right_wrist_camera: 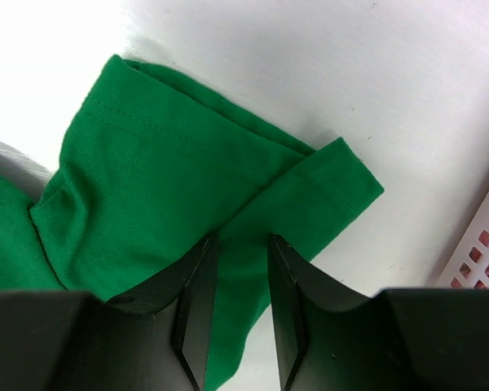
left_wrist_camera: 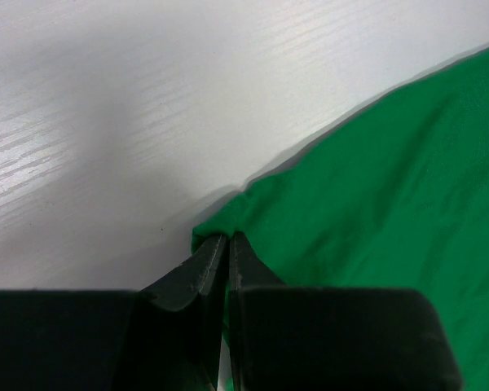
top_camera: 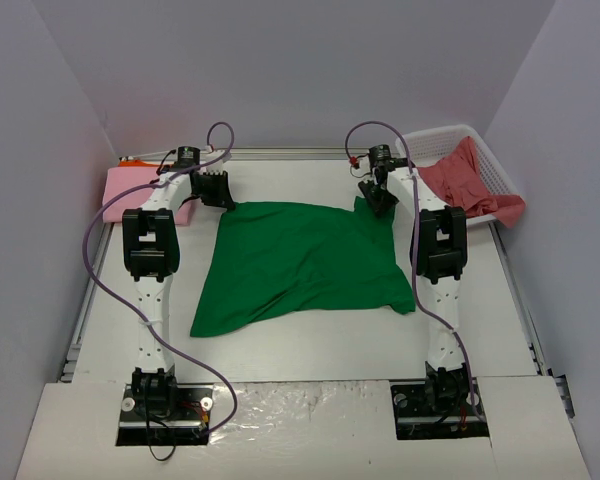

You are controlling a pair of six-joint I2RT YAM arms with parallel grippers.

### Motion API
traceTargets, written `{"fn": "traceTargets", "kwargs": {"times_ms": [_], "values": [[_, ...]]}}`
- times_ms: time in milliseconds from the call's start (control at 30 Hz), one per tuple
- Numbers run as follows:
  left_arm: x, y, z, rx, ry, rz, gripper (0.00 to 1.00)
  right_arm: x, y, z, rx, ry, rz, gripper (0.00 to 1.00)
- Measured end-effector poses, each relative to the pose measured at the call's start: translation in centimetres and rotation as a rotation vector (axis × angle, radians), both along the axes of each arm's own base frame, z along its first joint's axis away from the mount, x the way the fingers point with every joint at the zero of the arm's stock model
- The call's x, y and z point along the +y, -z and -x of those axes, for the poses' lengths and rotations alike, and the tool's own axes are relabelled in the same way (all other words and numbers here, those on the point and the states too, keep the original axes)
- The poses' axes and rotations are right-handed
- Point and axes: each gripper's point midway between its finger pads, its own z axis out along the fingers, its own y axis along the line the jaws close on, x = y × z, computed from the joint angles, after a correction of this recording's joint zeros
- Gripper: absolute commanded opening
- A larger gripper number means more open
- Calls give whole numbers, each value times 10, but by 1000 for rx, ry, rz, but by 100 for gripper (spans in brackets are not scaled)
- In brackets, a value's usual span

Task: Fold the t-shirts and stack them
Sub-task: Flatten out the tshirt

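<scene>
White tabletop [top_camera: 310, 350], enclosed by pale grey walls [top_camera: 280, 70] on three sides. Item one: green t-shirt [top_camera: 300, 260], spread mostly flat at the centre of the overhead frame, with its lower left corner trailing toward the bottom edge. Item two: pink t-shirt [top_camera: 130, 185], folded, at the upper left of the frame. A strip of the orange t-shirt [top_camera: 140, 161] shows just behind it, against the back wall. Item three: coral-red t-shirt [top_camera: 465, 175], crumpled, draped in and over the rim of a white lattice basket [top_camera: 495, 160] at the upper right. Left end effector [top_camera: 216, 190]: at the upper left corner of the green t-shirt. Its dark fingers [left_wrist_camera: 204, 269] are clenched together, and the cloth's edge is pinched at their tips. Right end effector [top_camera: 380, 200]: at the upper right corner of the same shirt, on the short sleeve [right_wrist_camera: 318, 187]. Its fingers [right_wrist_camera: 196, 277] stand slightly apart, not yet grasping the green cloth that shows in the gap. The basket's lattice shows at the right edge of that wrist view.
</scene>
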Motion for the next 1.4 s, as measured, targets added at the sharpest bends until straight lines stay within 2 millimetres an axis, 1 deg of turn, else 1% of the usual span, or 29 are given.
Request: {"fn": "traceTargets", "kwargs": {"times_ms": [167, 367, 500, 733, 1033, 1100, 1133, 1400], "values": [[0, 0, 0, 1, -1, 2, 2, 4, -1, -1, -4, 0, -3, 31], [0, 0, 0, 1, -1, 2, 2, 10, -9, -6, -29, 5, -15, 35], [0, 0, 0, 1, -1, 2, 2, 11, -15, -11, -47, 5, -19, 35], [0, 0, 0, 1, -1, 3, 2, 11, -15, -11, -49, 6, -16, 35], [0, 0, 0, 1, -1, 3, 2, 10, -10, -9, -36, 6, -13, 35], [1, 0, 0, 1, -3, 3, 2, 10, -6, -8, -29, 5, -11, 35], [2, 0, 0, 1, -3, 4, 2, 10, 0, -6, -18, 4, -6, 35], [0, 0, 0, 0, 2, 13, 2, 6, 0, -8, -26, 10, 9, 32]]}}
